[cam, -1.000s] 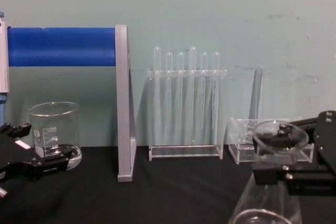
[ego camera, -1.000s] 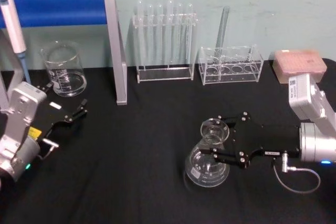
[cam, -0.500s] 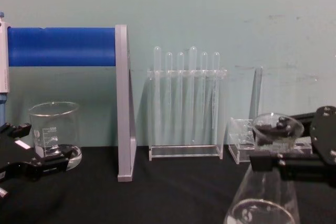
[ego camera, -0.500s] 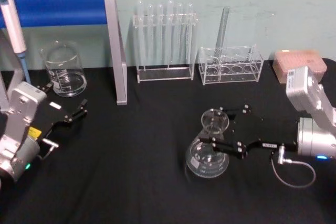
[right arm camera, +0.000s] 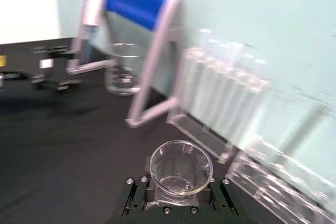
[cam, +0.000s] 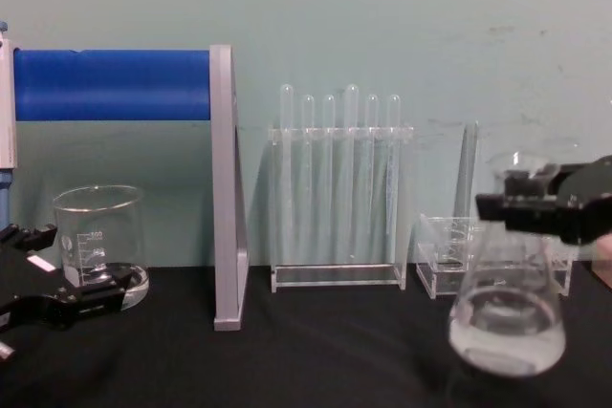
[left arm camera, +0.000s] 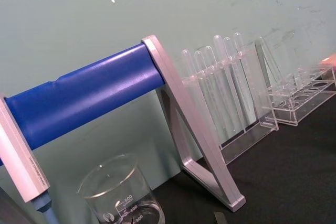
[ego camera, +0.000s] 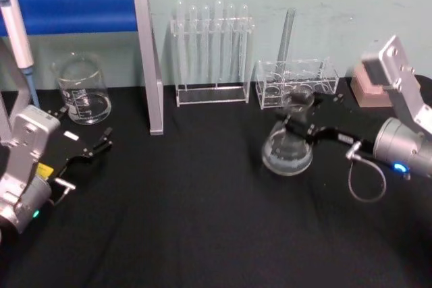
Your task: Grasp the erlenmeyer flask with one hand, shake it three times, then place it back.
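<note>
Erlenmeyer flask (ego camera: 287,152): was held upright in the air over the right side of the black table (ego camera: 189,220), just in front of the small clear rack (ego camera: 297,82).
Flask base: it was clear of the table.
Right claw (ego camera: 297,116): reached in from the right, clamped on the flask's thin neck.
Left claw (ego camera: 101,143): sat on the near left, fingers apart, holding nothing, near the beaker (ego camera: 82,92).

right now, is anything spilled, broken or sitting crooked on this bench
Nothing spilled or broken. The erlenmeyer flask is upright, held at its neck by the right gripper. Only the lone tube in the small rack leans slightly. The left gripper sits idle near the beaker.
</note>
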Available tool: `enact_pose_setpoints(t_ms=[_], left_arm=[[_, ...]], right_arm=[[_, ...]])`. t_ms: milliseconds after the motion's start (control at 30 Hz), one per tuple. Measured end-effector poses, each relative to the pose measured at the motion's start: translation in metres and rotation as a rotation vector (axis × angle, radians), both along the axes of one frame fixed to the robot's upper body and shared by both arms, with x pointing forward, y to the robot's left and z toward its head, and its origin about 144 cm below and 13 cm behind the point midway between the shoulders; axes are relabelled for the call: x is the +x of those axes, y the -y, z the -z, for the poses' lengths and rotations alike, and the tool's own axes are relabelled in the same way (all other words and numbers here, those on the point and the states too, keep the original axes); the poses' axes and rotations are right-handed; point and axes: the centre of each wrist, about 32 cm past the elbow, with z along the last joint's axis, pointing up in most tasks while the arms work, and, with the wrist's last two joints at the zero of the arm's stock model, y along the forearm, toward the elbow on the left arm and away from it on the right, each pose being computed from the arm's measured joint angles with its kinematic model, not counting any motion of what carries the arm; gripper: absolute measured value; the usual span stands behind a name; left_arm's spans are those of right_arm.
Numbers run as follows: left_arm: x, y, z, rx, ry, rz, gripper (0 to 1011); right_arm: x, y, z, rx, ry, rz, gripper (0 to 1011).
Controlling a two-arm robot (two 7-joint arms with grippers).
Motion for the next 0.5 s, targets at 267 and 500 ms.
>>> enact_pose_setpoints(t_ms=[267, 500], left_arm=[[0.0, 0.0, 0.0, 0.0, 0.0, 0.0, 1001], [0.0, 0.0, 0.0, 0.0, 0.0, 0.0, 1001]], right_arm=[[0.009, -0.003, -0.001, 0.032, -0.014, 0.216, 457], [0.018, -0.004, 0.0, 0.041, -0.029, 0.37, 457]])
